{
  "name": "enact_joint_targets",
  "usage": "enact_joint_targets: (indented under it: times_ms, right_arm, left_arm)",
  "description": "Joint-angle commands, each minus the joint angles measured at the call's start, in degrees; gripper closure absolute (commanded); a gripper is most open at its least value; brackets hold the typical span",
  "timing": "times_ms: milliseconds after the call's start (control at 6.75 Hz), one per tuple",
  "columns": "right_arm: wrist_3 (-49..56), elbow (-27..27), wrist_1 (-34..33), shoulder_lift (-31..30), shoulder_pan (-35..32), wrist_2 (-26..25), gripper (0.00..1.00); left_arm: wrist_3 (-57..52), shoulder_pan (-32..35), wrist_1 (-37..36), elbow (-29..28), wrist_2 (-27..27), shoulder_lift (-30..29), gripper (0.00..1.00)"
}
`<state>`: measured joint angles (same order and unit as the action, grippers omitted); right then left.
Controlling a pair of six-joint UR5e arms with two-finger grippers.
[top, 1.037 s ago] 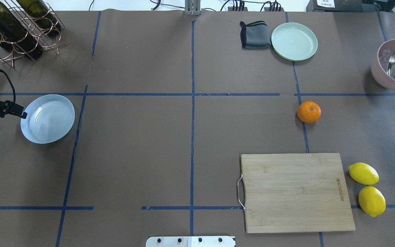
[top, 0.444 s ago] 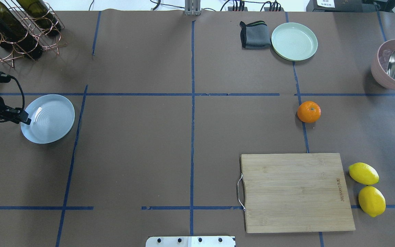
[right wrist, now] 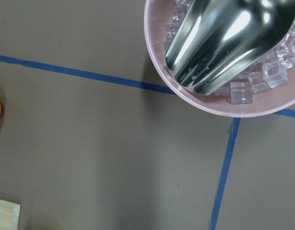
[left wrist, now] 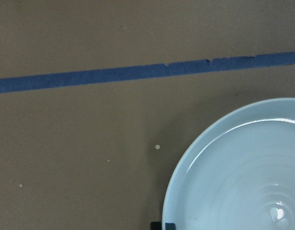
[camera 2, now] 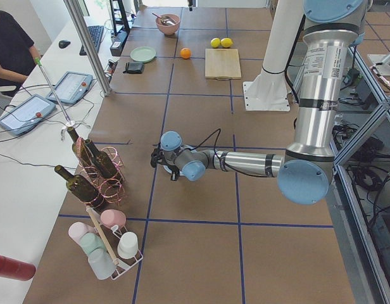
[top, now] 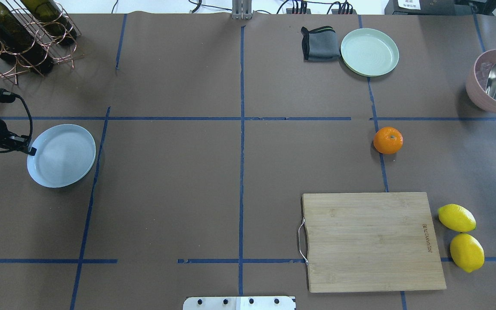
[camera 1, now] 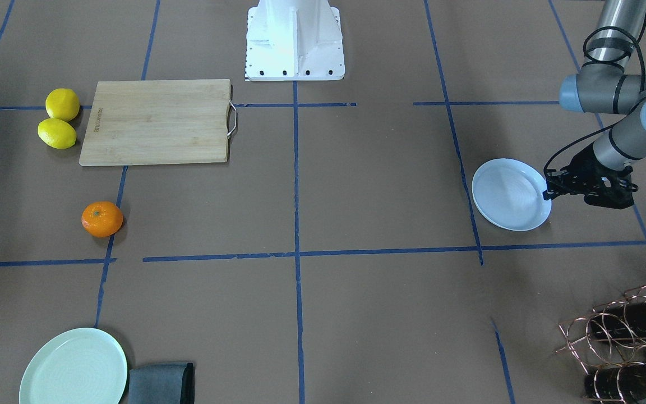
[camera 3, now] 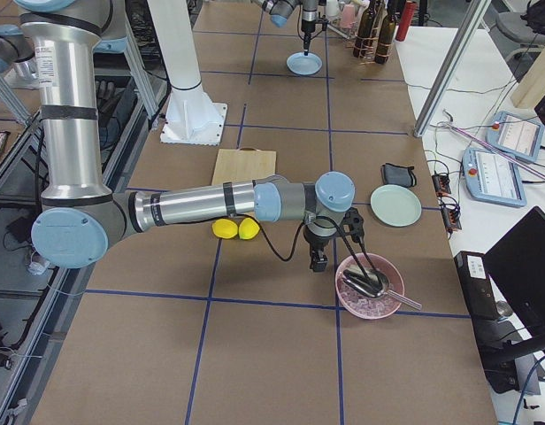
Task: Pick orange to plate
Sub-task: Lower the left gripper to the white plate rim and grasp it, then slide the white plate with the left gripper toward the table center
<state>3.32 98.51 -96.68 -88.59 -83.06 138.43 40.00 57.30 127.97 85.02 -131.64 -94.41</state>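
The orange (top: 388, 140) lies on the brown table at the right on a blue tape line, also in the front view (camera 1: 102, 219), with nothing touching it. The pale bluish-white plate (top: 61, 156) is at the far left. My left gripper (top: 32, 151) has its narrow fingertips closed on the plate's left rim; the front view shows the same grip (camera 1: 546, 193) on the plate (camera 1: 511, 194). The left wrist view shows the plate's rim (left wrist: 186, 158) right under the camera. My right gripper (camera 3: 318, 261) hangs beside the pink bowl; I cannot tell whether it is open or shut.
A pink bowl (top: 485, 97) with ice cubes and a metal scoop is at the far right. A wooden cutting board (top: 370, 241) and two lemons (top: 457, 217) are at the near right. A mint-green plate (top: 369, 52) and grey cloth (top: 320, 43) are at the back. A wine rack (top: 20, 34) stands back left.
The bluish-white plate has shifted slightly toward the robot and lost its tilted glare, with the left gripper still at its rim. The orange has not moved.
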Motion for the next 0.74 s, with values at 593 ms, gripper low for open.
enact_joint_targets:
  times_ms: [593]
  right_arm:
    - [-0.2,0.9,0.1,0.2,0.0,2.2,0.0]
  left_arm:
    - [36.3,-15.7,1.3,1.8,0.4,-25.1,1.0]
